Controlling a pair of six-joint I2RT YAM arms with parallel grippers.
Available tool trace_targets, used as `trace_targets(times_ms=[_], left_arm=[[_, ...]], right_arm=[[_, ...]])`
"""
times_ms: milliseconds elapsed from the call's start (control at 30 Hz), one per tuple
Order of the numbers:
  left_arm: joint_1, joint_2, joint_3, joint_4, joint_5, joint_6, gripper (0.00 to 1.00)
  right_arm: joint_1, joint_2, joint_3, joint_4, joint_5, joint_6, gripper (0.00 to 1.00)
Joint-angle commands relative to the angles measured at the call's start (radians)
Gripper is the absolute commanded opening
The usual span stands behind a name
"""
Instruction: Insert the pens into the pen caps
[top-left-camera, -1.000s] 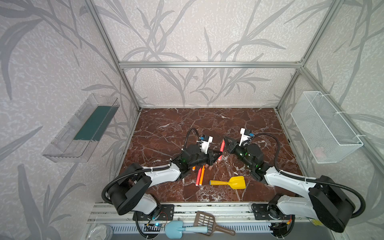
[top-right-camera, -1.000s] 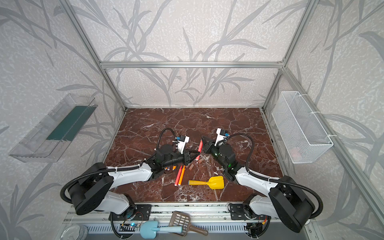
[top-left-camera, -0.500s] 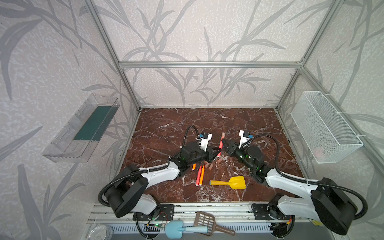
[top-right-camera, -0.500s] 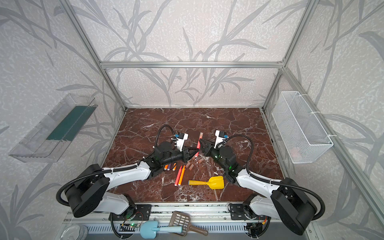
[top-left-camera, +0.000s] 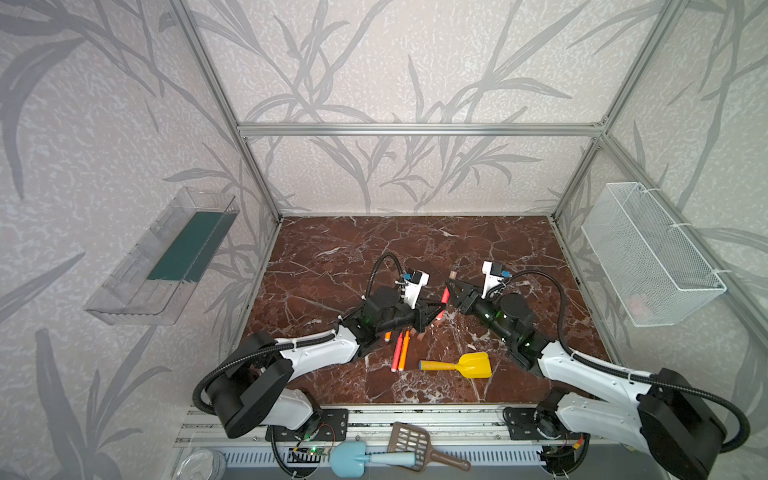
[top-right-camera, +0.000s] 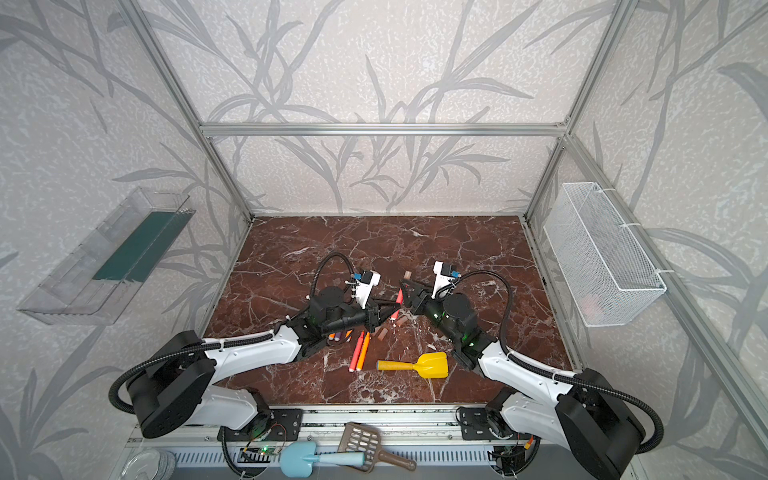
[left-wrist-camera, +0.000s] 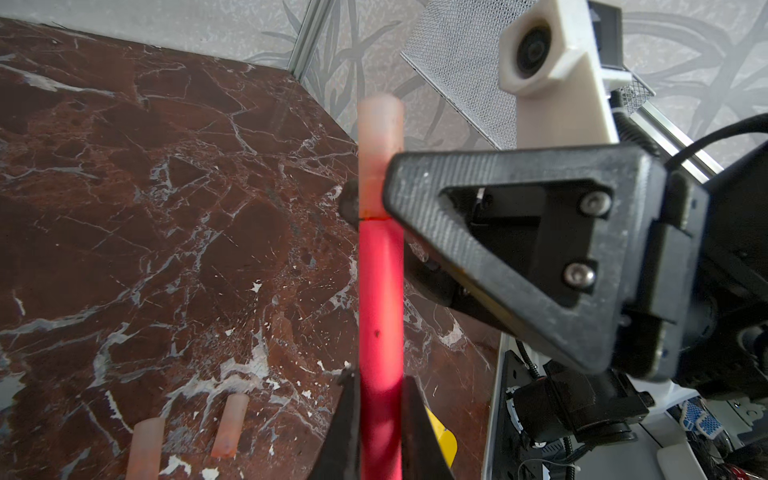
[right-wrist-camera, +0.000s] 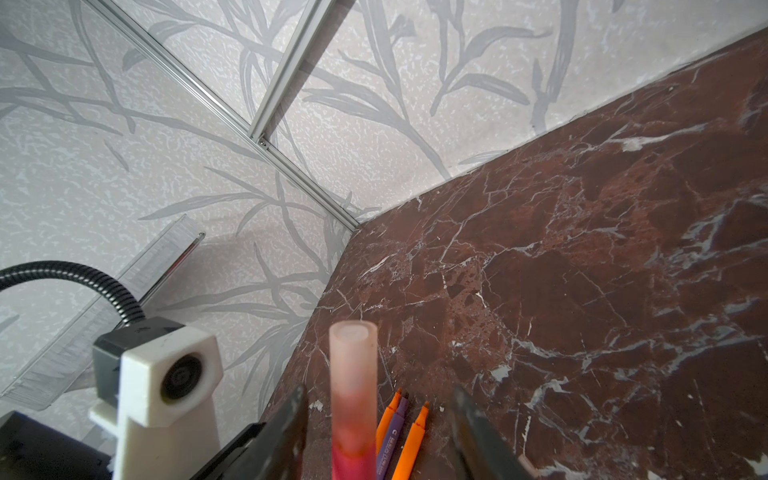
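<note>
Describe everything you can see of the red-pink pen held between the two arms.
The red-pink pen is a slim, smooth, plastic-looking marker held off the marble table. A translucent pinkish-tan cap sits over one end, down to a visible seam. The left hand is shut on the barrel further down. The right hand stands open around the capped end, gaps showing on both sides. The pen's other end is hidden.
</note>
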Motion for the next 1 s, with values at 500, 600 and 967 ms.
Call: trace_targets(times_ms=[500,600,967], left_arm=[[-0.007,0.042,0.042,-0.007,0.006,0.031,0.19],[-0.007,0.058,0.055,-0.010,-0.002,0.032,0.29],[-0.005,0.144,0.121,-0.012,-0.013,0.042,0.10]], right_arm=[[0.002,0.130,0.043,0.122,-0.091,0.064,0.00],[0.003,0.141,0.043,0.136,-0.099,0.070,0.00],[0.002,0.135,0.031,0.153,-0.103,0.081,0.00]])
